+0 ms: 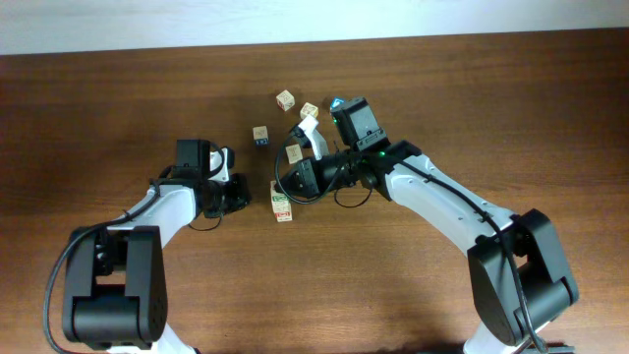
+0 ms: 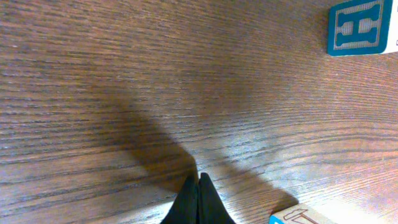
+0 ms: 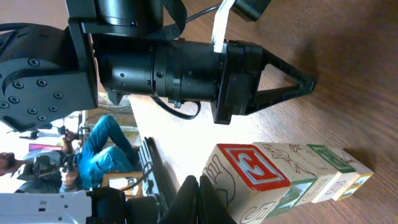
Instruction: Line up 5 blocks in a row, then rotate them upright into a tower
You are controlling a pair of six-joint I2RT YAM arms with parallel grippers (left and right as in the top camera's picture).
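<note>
Holding right gripper (image 3: 199,186) clenched empty beside the red-faced block (image 3: 252,168), probably for nudging it round. Parking left gripper (image 2: 199,190) clenched too, touching nothing.

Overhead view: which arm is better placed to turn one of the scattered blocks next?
Probably right: the right pincer, shut, lies close beside the scattered blocks, while the left pincer sits farther off.

We see a short tower of blocks (image 1: 281,201) stacked up on the tabletop, touching one another. Up close, the top block (image 3: 249,167) shows a red-framed letter on its side, the tan-faced block (image 3: 292,157) below it a line drawing, then comes a green-framed block (image 3: 331,158). One pale cube (image 1: 285,99) and a second pale cube (image 1: 309,110) lie apart from the tower, both turned askew
</note>
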